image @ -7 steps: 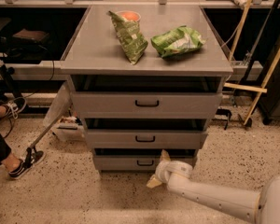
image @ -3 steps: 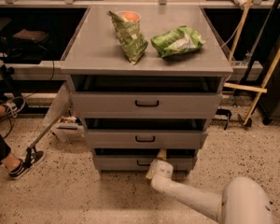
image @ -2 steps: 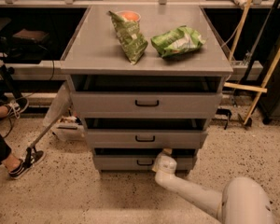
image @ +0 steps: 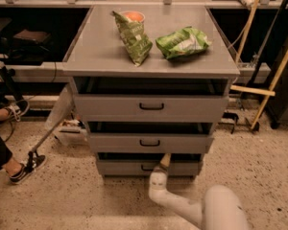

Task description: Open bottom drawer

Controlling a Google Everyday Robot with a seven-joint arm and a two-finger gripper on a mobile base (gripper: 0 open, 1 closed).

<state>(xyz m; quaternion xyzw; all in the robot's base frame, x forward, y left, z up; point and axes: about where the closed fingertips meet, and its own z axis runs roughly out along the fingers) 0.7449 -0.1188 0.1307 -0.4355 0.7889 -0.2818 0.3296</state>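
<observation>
The grey cabinet has three drawers stacked in the camera view. The bottom drawer (image: 120,167) is the narrowest front, close to the floor, with a small black bar handle (image: 146,167). It stands slightly out, with a dark gap above it. My gripper (image: 164,161) reaches up from the white arm at the bottom edge and sits at the front of the bottom drawer, just right of its handle. The middle drawer (image: 150,143) and top drawer (image: 151,107) are above it.
Two green snack bags (image: 183,42) and an orange cup (image: 133,16) lie on the cabinet top (image: 101,56). A person's foot in a black shoe (image: 26,166) is at left. Wooden poles (image: 273,75) lean at right. Speckled floor lies in front.
My arm has swung left and in, and the gripper has moved down to beside the bottom drawer's handle. The drawers have not moved.
</observation>
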